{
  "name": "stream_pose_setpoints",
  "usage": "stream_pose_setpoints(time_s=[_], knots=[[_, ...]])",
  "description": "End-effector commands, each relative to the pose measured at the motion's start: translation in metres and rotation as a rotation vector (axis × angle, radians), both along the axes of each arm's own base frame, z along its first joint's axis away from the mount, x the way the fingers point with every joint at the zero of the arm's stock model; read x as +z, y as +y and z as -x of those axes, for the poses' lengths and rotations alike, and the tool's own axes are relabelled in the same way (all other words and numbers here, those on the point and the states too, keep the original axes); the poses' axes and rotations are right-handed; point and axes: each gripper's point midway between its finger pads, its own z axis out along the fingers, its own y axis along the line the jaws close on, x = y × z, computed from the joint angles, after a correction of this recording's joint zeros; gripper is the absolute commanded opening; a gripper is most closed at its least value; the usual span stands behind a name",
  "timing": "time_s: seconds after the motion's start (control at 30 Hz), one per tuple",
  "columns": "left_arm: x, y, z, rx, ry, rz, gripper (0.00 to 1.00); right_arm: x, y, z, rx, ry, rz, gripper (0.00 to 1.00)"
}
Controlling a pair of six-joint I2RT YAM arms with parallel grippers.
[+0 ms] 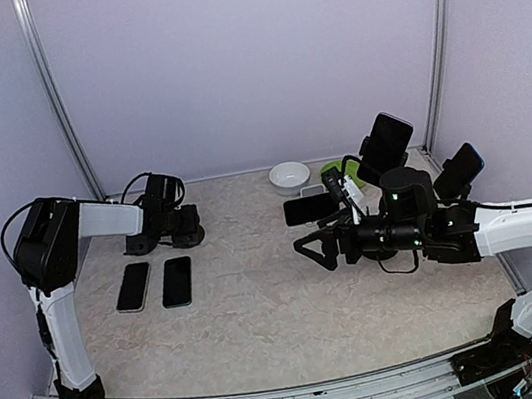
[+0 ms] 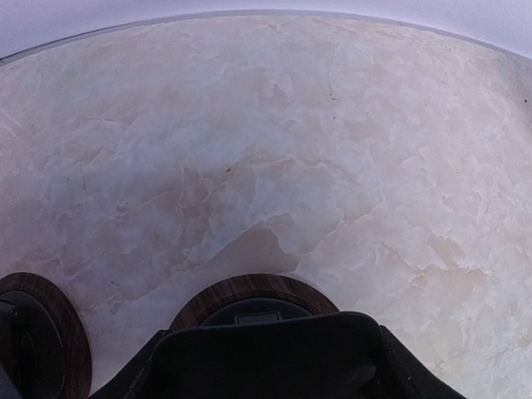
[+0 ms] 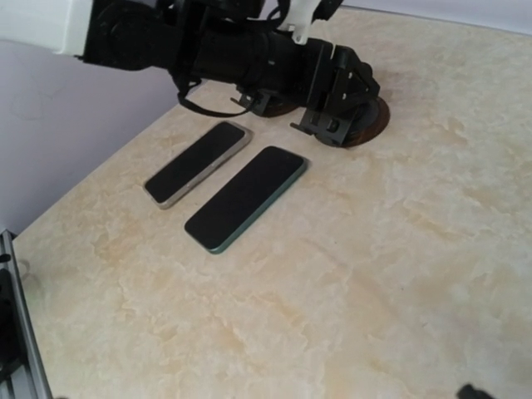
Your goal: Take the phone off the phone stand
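Phones lay in two groups. Just on the near side of the left gripper [image 3: 335, 106], two rested flat on the worktop [image 1: 264, 311]: a pale-edged phone [image 1: 133, 286] and a green-edged phone [image 1: 177, 281], side by side and not touching. That gripper was clenched, low over two round wooden stand bases [image 2: 249, 291]; whether it pinched anything could not be told. The right gripper [image 1: 312, 249] hung released, jaws wide and empty. Just beyond it a crosswise phone [image 1: 310, 208] sat raised on its stand, and a tilted phone [image 1: 385, 140] and a rightmost phone [image 1: 461, 169] stood farther back to its right. The step in hand looked like the approach to the crosswise phone. The next move would call for lowering the open jaws to bracket its edges, closing, then drawing it clear of the stand.
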Motion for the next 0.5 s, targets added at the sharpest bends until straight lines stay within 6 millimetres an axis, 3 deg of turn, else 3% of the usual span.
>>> stream_pose_setpoints(time_s=[0.0, 0.27, 0.47], knots=[[0.001, 0.000, -0.011, -0.009, 0.003, 0.004, 0.55, 0.005, 0.006, -0.006, 0.010, -0.011, 0.004, 1.00], [-0.008, 0.000, -0.005, -0.013, 0.048, 0.008, 0.78, 0.002, 0.008, -0.006, 0.020, -0.010, 0.020, 1.00], [0.012, -0.002, -0.004, -0.019, 0.028, 0.033, 0.99, 0.011, 0.006, -0.008, 0.018, -0.057, 0.055, 1.00]])
